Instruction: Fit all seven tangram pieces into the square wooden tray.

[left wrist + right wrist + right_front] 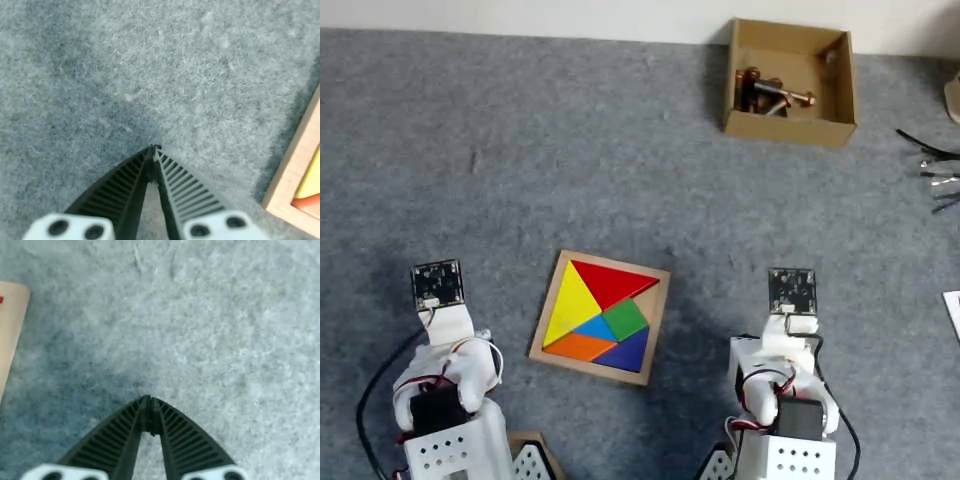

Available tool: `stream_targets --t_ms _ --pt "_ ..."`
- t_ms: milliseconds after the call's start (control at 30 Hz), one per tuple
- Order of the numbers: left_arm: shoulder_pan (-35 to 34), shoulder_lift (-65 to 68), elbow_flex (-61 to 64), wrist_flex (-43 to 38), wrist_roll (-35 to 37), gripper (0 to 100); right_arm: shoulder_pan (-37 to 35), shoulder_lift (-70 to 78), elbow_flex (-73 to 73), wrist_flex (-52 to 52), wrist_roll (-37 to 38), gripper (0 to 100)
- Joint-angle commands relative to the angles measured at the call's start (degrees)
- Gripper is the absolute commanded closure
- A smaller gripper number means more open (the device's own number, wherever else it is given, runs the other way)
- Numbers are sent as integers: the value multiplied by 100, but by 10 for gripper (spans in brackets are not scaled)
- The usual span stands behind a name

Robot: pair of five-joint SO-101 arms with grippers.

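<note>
The square wooden tray (pixel 657 324) lies on the grey carpet between the two arms. Inside it sit the tangram pieces, packed together: a red triangle (pixel 610 282), a yellow triangle (pixel 570 305), a green square (pixel 625 319), a blue triangle (pixel 594 327), an orange piece (pixel 580 346) and a purple piece (pixel 630 349). My left gripper (pixel 152 148) is shut over bare carpet to the left of the tray, whose corner (pixel 292 185) shows beside it. My right gripper (pixel 148 399) is shut over carpet to the right of the tray, with the tray edge (pixel 11 322) in sight.
A cardboard box (pixel 836 115) holding copper-coloured metal parts (pixel 770 92) stands at the back right. Black cables (pixel 930 165) lie at the right edge. Grey carpet (pixel 520 150) covers the whole work area.
</note>
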Motion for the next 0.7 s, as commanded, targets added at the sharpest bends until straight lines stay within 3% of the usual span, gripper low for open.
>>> stream_targets --t_ms 0,367,667 --pt "541 -31 110 18 62 995 66 -92 549 22 -35 995" --pt "2308 -31 110 18 62 995 66 -92 549 22 -26 995" --pt "2466 -31 110 18 62 995 66 -92 549 22 -26 995"
